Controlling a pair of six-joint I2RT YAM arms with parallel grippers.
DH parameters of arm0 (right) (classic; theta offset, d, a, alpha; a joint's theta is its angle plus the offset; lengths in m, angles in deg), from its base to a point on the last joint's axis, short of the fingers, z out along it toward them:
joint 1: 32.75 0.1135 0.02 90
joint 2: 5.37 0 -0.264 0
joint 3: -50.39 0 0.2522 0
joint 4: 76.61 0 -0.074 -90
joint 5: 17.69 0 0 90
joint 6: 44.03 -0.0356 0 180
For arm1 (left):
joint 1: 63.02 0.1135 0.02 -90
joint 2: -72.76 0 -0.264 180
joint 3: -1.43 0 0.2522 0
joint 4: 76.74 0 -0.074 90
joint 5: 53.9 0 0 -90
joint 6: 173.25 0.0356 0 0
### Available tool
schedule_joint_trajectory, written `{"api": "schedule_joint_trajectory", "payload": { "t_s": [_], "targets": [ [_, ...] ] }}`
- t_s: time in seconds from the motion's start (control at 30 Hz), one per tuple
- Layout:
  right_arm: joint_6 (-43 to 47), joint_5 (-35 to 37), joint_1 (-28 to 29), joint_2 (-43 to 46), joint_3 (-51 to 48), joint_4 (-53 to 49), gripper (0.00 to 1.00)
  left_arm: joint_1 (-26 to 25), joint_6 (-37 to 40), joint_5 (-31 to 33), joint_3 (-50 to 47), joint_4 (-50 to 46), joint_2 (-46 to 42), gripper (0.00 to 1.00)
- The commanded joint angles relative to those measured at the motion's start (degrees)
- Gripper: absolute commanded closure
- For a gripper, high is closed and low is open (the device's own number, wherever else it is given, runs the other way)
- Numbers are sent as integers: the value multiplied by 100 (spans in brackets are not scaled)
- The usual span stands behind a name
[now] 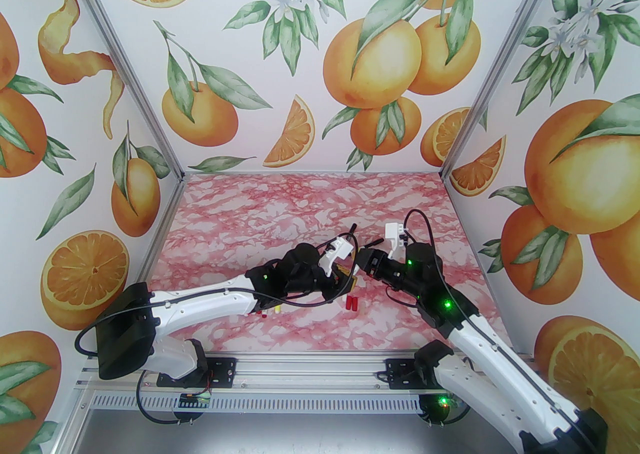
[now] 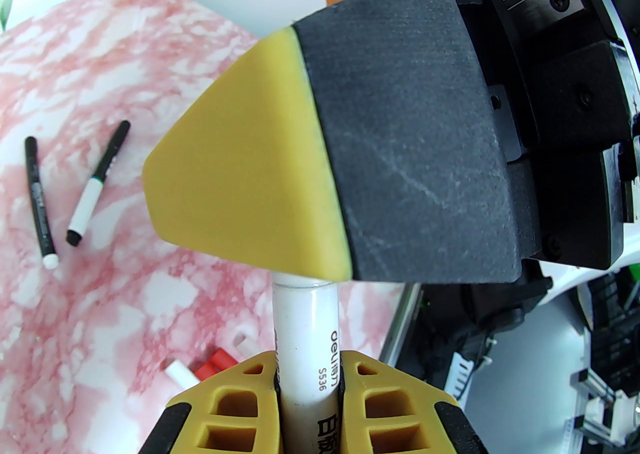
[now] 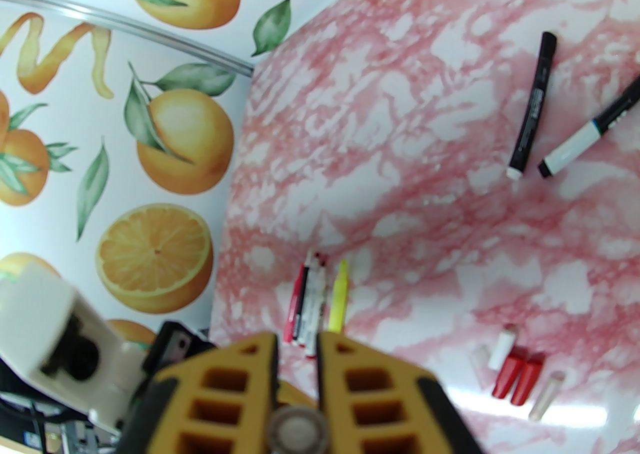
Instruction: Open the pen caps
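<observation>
Right wrist view: two red pen caps (image 3: 508, 373), three whitish caps (image 3: 502, 350) together.

Bright even light, blurry wrist-view foregrounds

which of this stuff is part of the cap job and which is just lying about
Job: white plastic marker gripped by left gripper and right gripper; black slim pen; white black-capped pen.
Lying about: loose short red plastic caps, white caps.
</observation>
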State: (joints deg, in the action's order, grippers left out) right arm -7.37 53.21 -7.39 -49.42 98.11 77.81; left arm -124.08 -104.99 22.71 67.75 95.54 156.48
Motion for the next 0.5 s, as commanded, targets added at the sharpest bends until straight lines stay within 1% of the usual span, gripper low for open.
{"api": "schedule_joint_trajectory", "payload": {
  "t_s": [0.0,0.1,0.17,0.33,0.47],
  "targets": [
    [71,1872,-577,-70,310,384,91,-334,183,-471,-204,-1162,-178,100],
    [69,2105,-577,-88,375,223,92,-406,242,-157,-64,-1465,-70,100],
    [74,2269,-583,-75,392,168,92,-453,266,-77,23,-1568,17,100],
    [78,2738,-577,5,376,225,92,-543,200,-193,145,-1507,179,100],
    [189,2847,-578,-9,399,325,92,-539,68,-289,82,-1302,115,100]
  ]
}}
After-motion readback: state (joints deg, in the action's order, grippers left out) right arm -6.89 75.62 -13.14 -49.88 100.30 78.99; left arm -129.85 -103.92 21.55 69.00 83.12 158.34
